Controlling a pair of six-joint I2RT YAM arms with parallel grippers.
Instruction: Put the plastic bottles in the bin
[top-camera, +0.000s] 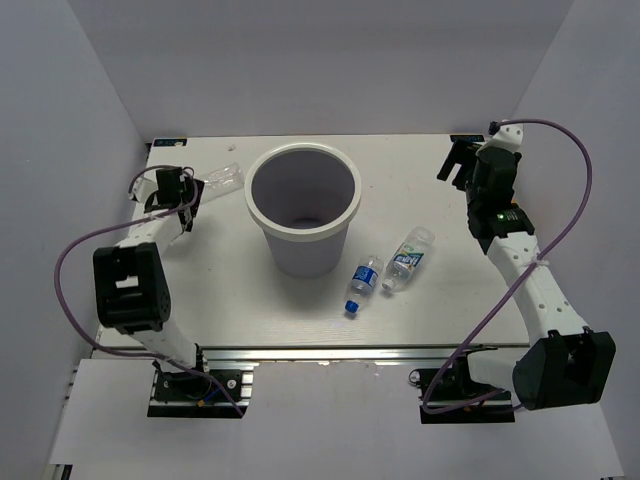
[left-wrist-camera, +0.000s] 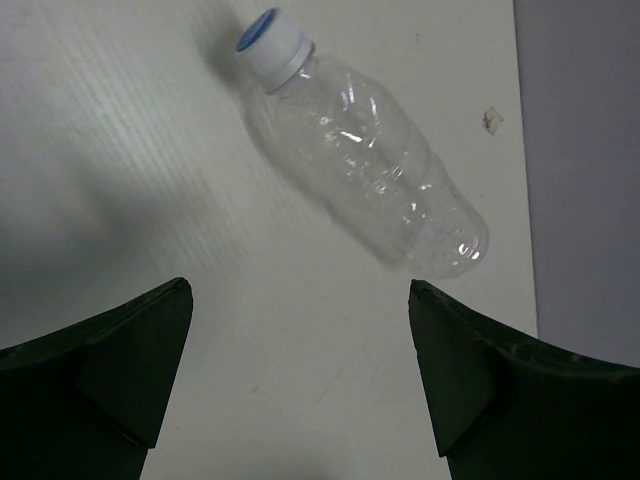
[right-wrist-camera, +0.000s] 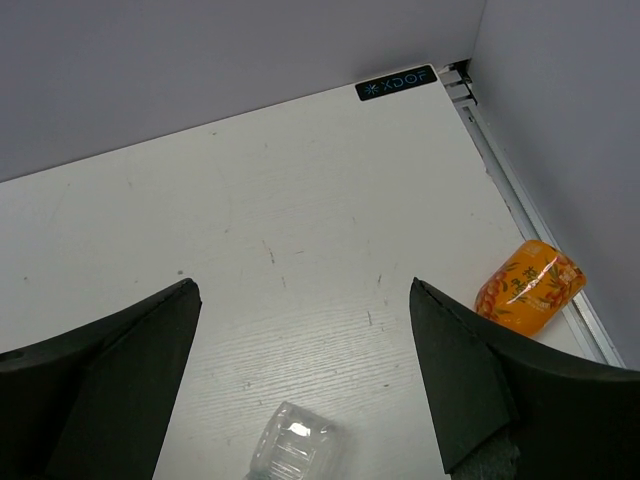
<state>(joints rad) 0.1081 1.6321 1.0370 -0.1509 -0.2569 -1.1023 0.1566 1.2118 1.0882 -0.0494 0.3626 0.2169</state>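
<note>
While left end effector (left-wrist-camera: 300, 287) gapes, clear bottle (left-wrist-camera: 372, 172) ahead.

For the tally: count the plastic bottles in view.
4 sure: a clear unlabelled bottle far left, blue-label bottle and green-white-label bottle near-right of the bin, orange bottle far right. A clear bottle end near the right gripper is the green-white-label one again.

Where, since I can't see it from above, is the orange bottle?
In the right wrist view, the orange bottle lies by the rail at the right edge of the table, right of the right claw.
</note>
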